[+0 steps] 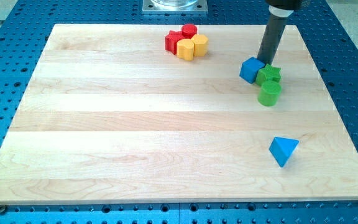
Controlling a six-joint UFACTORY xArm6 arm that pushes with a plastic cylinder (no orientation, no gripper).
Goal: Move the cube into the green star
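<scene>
The blue cube (pixel 250 70) sits at the view's upper right, touching the left side of the green star (pixel 269 74). A green cylinder (pixel 269 94) stands just below the star, touching it. My tip (pixel 263 62) is the lower end of the dark rod that comes down from the view's top. It rests right behind the cube's upper right corner, at the star's upper left.
A tight cluster of two red blocks (pixel 174 41) and two yellow blocks (pixel 192 46) lies near the view's top centre. A blue triangular block (pixel 283 150) lies at the lower right. The wooden board (pixel 104 137) rests on a blue perforated table.
</scene>
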